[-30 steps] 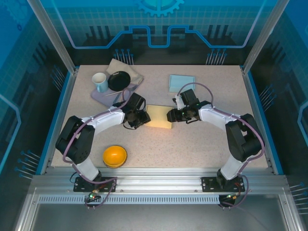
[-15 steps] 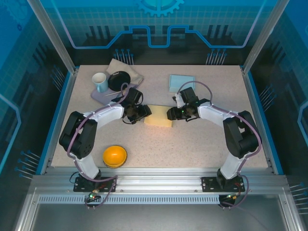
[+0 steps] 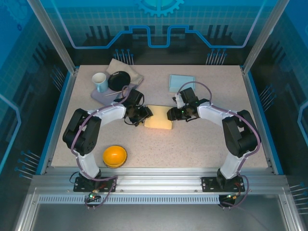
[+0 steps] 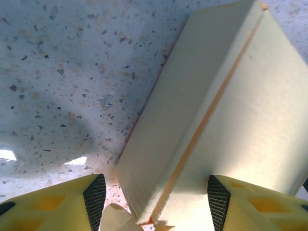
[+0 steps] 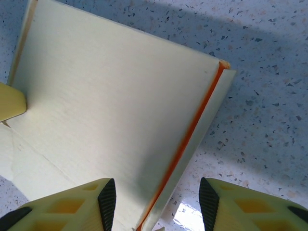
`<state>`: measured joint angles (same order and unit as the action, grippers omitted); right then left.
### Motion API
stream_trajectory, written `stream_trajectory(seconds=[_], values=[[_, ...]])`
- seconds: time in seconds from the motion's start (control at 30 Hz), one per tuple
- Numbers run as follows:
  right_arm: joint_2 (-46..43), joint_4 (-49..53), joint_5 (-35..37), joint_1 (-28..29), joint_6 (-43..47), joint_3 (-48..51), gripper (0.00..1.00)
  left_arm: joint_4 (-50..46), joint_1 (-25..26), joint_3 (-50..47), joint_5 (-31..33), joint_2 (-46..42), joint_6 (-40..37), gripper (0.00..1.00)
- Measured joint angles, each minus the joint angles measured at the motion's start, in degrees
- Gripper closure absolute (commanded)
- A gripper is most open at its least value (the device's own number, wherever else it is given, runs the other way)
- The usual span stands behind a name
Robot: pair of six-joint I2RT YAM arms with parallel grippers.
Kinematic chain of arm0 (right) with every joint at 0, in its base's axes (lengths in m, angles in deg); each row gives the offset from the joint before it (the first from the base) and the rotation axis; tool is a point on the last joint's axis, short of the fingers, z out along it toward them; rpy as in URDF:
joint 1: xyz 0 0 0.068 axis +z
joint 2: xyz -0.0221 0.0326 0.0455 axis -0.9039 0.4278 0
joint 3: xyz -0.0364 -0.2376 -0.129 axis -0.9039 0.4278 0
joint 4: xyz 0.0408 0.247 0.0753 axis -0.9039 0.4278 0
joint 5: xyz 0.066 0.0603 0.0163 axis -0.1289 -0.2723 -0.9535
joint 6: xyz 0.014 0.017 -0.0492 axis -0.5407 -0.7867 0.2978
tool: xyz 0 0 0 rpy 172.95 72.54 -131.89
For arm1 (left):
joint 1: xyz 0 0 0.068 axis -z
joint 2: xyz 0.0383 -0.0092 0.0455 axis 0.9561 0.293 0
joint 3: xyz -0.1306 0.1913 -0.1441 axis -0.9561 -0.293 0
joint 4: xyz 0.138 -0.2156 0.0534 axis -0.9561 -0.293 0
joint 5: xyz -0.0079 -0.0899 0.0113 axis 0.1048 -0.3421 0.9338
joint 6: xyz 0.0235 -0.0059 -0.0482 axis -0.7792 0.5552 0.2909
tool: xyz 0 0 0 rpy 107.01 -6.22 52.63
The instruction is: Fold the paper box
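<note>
Box (image 3: pixel 159 121) between left hand (image 3: pixel 144 116), right hand (image 3: pixel 170 115)

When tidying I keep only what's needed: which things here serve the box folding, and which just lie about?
In use: flat pale-yellow paper box, left pincer, right pincer.
Lying about: round orange bowl, light-blue mug, round black dish, beige cloth, light-blue folded sheet.

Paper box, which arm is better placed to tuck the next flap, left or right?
Probably left: the left gripper stands open astride the paper box end where a loose flap pokes out. The right gripper straddles a folded edge.
</note>
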<state>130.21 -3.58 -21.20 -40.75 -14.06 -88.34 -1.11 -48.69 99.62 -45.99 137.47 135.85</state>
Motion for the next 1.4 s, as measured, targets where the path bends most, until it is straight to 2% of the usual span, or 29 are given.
stream_trajectory(seconds=[0.6, 1.4], values=[[0.1, 0.0, 0.0, 0.0, 0.0, 0.0, 0.49, -0.2, 0.0, 0.2, -1.1, 0.6, 5.5, 0.40], [0.1, 0.2, 0.0, 0.0, 0.0, 0.0, 0.49, -7.1, 1.1, 4.4, -1.2, 2.3, 9.8, 0.40]])
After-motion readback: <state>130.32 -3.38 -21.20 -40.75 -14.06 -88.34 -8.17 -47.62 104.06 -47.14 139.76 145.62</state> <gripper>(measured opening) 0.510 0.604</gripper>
